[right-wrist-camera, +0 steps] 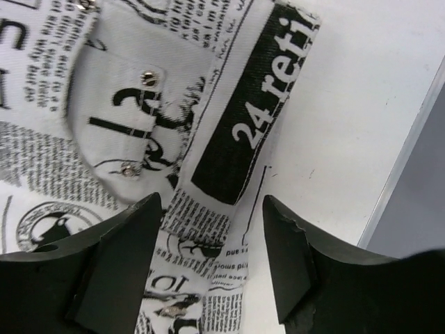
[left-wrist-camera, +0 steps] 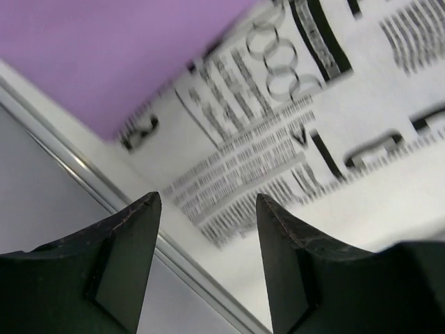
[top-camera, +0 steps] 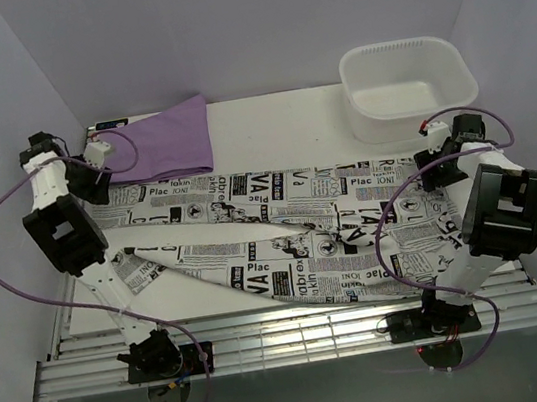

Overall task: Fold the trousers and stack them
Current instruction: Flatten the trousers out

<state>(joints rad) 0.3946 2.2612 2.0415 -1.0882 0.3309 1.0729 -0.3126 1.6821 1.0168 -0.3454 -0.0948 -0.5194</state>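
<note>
The newspaper-print trousers point(top-camera: 284, 234) lie spread flat across the table, waist at the right, the two legs splayed toward the left. My left gripper point(top-camera: 96, 181) is open and empty above the far leg's hem point(left-wrist-camera: 278, 139), next to the purple cloth. My right gripper point(top-camera: 431, 158) is open and empty above the waistband corner point(right-wrist-camera: 243, 118), where metal rivets and a pocket show. Neither gripper holds fabric.
A folded purple cloth point(top-camera: 164, 141) lies at the back left, touching the far leg; it also shows in the left wrist view point(left-wrist-camera: 104, 49). A white plastic basin point(top-camera: 406, 84) stands at the back right. The table's left edge point(left-wrist-camera: 90, 174) and right edge point(right-wrist-camera: 410, 153) are each close to the gripper on that side.
</note>
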